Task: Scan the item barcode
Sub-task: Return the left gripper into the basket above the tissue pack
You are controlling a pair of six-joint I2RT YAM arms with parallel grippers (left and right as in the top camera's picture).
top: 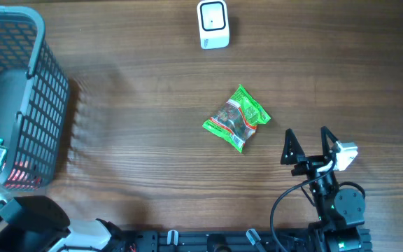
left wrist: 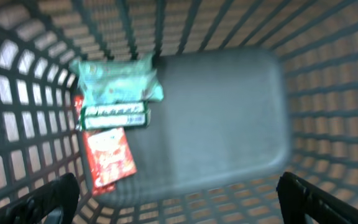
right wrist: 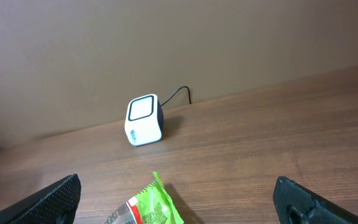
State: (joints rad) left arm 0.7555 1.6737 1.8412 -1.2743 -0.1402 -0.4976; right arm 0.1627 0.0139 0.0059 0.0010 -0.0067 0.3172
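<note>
The item, a green snack packet (top: 236,117) with a red stripe, lies flat on the wooden table near the middle. Its top corner shows low in the right wrist view (right wrist: 151,208). The white barcode scanner (top: 213,24) stands at the table's far edge, and it also shows in the right wrist view (right wrist: 144,119) beyond the packet. My right gripper (top: 307,134) is open, just right of the packet, with nothing between its fingers (right wrist: 178,199). My left gripper (left wrist: 178,193) is open above the basket's inside and holds nothing.
A grey mesh basket (top: 47,91) fills the left side. Inside lie a teal packet (left wrist: 115,78), a green-and-white pack (left wrist: 114,116) and a red packet (left wrist: 109,155). The left arm's base (top: 30,220) sits at the near left corner. A cable runs behind the scanner.
</note>
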